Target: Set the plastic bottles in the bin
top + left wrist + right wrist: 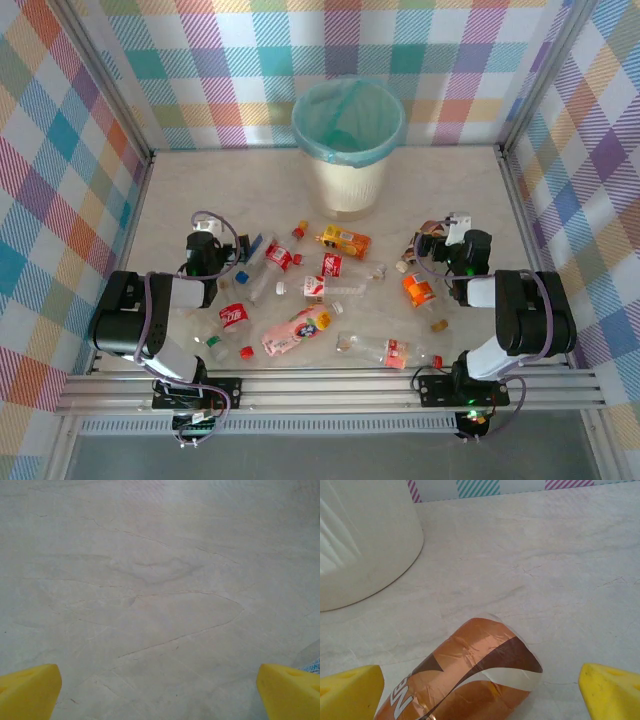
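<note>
The cream bin [347,150] with a teal liner stands at the back centre of the table. Several plastic bottles lie in front of it, among them a yellow-labelled one [344,239], a red-labelled one [277,258], a pink one [298,328] and an orange one [419,290]. My left gripper [212,232] sits left of the pile, open over bare tabletop [160,695]. My right gripper [443,238] sits right of the pile and is open [480,700]. A bottle with an orange-brown label [470,677] lies between its yellow fingertips [607,690], untouched by either. The bin's wall [360,545] rises ahead to the left.
Checkered walls [70,170] close in the table on three sides. A metal rail [330,385] runs along the near edge by the arm bases. Caps sit on the bottles. A sliver of a clear bottle [312,662] shows right of the left gripper.
</note>
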Motion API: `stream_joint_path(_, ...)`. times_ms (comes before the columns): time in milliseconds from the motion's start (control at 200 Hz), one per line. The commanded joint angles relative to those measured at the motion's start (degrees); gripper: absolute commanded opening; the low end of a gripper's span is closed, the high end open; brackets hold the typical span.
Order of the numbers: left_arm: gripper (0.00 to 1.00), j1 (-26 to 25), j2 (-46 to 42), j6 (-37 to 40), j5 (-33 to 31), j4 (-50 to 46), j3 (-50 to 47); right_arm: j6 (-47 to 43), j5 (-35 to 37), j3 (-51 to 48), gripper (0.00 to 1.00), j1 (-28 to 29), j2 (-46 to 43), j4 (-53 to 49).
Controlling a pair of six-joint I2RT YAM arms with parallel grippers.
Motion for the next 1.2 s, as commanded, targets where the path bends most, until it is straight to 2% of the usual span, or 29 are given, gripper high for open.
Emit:
stream_joint_path(0, 1.00, 0.7, -0.1, -0.2, 0.8, 0.2, 1.0, 0.3, 0.1, 1.1, 1.00, 0.4, -0.3, -0.1)
stream_joint_path(980, 1.00, 0.7, -0.3, -0.1, 0.7, 0.7, 0.7, 0.5, 0.6, 0.8, 1.00, 0.4, -0.7, 0.3)
stream_joint_path(1195, 1.00, 0.6, -4.7, -1.4, -2.8, -6.3, 2.6, 1.5, 3.3, 3.2, 1.00, 0.4, -9.0, -10.9)
